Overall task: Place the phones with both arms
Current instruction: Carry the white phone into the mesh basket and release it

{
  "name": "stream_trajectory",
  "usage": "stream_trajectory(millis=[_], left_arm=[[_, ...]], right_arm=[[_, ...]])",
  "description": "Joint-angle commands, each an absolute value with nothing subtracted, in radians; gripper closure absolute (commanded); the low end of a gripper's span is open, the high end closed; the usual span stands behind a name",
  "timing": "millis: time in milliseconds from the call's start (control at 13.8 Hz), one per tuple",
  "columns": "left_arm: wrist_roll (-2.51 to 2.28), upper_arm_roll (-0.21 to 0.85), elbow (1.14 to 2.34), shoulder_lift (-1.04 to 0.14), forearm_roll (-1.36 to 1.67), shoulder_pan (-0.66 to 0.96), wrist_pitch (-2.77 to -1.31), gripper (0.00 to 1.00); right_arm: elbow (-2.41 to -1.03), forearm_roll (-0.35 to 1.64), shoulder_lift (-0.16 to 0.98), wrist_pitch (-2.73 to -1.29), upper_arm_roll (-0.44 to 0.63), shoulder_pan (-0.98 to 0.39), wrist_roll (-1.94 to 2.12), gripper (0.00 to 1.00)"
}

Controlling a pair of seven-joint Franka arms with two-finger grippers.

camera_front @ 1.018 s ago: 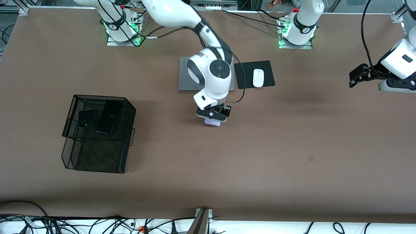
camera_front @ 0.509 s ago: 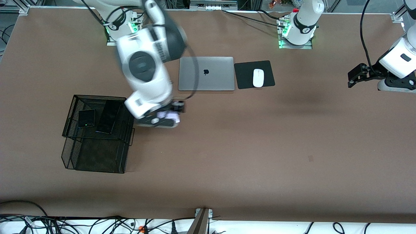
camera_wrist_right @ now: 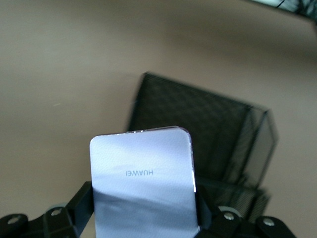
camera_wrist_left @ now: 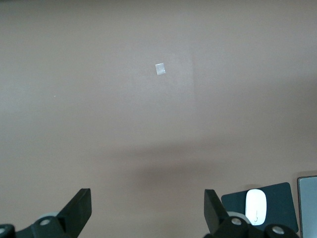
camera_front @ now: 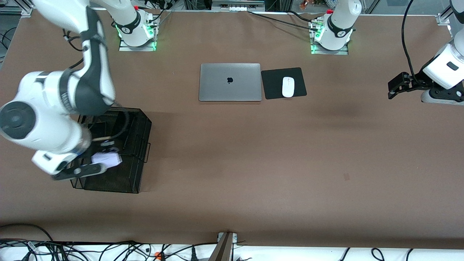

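A small pale lilac-white phone (camera_front: 108, 158) hangs over the black mesh basket (camera_front: 139, 134), above the basket's part nearer to the front camera. My right gripper (camera_front: 101, 158) is shut on it. In the right wrist view the phone (camera_wrist_right: 142, 173) stands flat between the right gripper's (camera_wrist_right: 143, 210) jaws, with the basket (camera_wrist_right: 198, 116) below it. The right arm covers part of the basket's inside, so the black phones are partly hidden. My left gripper (camera_front: 393, 88) waits above the table at the left arm's end. Seen from the left wrist, the left gripper (camera_wrist_left: 147, 208) is open with only bare table between its fingers.
A shut silver laptop (camera_front: 230, 82) lies near the robots' bases. Beside it, a white mouse (camera_front: 288, 87) rests on a black pad (camera_front: 274, 84). The mouse (camera_wrist_left: 256, 206) also shows in the left wrist view. Cables run along the table's front edge.
My right arm has swung from in front of the laptop across to the basket, carrying the lilac-white phone. The left arm has barely moved.
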State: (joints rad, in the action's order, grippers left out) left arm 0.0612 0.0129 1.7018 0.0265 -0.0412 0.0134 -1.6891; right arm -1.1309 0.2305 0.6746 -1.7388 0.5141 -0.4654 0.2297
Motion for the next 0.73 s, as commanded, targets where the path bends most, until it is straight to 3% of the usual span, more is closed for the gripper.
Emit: stream_trajectory(millis=[0,436,655], left_arm=[[0.058,0.012,1.672,0.011,-0.054,0.015,-1.677,0.00],[0.060,0.012,1.672,0.011,-0.054,0.015,-1.677,0.00],[0.060,0.012,1.672,0.011,-0.054,0.015,-1.677,0.00]], right_arm=[[-1.127,0.251,0.741,-1.833,0.499,-0.387,0.375,1.00],[-1.140,0.414,0.874,-1.930,0.495,-0.337,0.551,1.00],[-1.230,0.448,0.881,-2.020,0.476,-0.337,0.551,0.97]])
